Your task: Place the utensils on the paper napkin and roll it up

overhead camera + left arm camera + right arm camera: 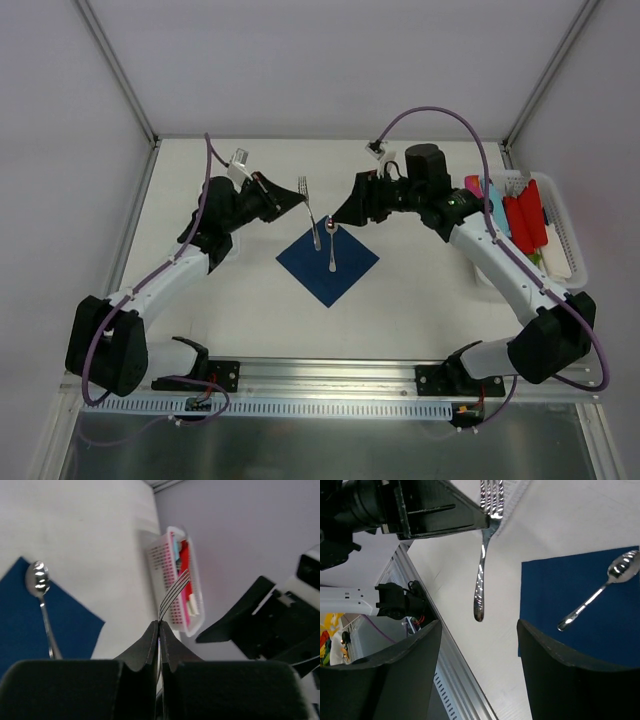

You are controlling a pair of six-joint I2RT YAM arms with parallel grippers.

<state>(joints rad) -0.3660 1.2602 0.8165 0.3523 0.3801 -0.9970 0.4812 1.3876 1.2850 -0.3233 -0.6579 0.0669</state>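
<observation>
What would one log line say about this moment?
left gripper: shut on fork, in air | spoon: on napkin | right gripper: open, empty

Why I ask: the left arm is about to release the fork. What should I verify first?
1. Left gripper shut on the fork, clamped close to the tines: ok.
2. Spoon lying on the paper napkin: ok.
3. Fork fully above the napkin: not ok. In the top view only its handle end reaches the napkin's far-left edge.
4. Fork handle touching the surface: not ok.
5. Right gripper open and holding nothing: ok.
6. Napkin flat, no corner folded over: ok.
</observation>
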